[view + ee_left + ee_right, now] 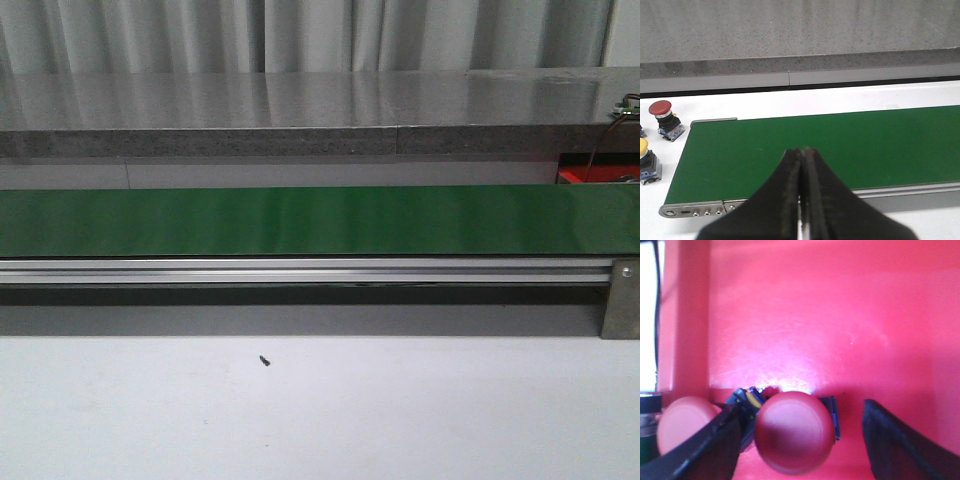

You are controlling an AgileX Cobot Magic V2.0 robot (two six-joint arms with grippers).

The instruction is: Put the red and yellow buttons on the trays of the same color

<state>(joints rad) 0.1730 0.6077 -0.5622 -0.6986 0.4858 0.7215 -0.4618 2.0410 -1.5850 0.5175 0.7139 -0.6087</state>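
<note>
red button (pixel 794 432) between spread right pincer (pixel 799 445) fingers, red tray (pixel 840 320)

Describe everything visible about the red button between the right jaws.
The red button shows only in the right wrist view, close and blurred. Its domed, glossy red cap faces the camera; behind it sits a blue and black base with a yellow patch. It lies inside the red tray, on the tray floor nearer the left wall. The right gripper is open around it, the jaws wide, neither clearly touching the cap. A second red cap lies beside it, outside one jaw.
</note>
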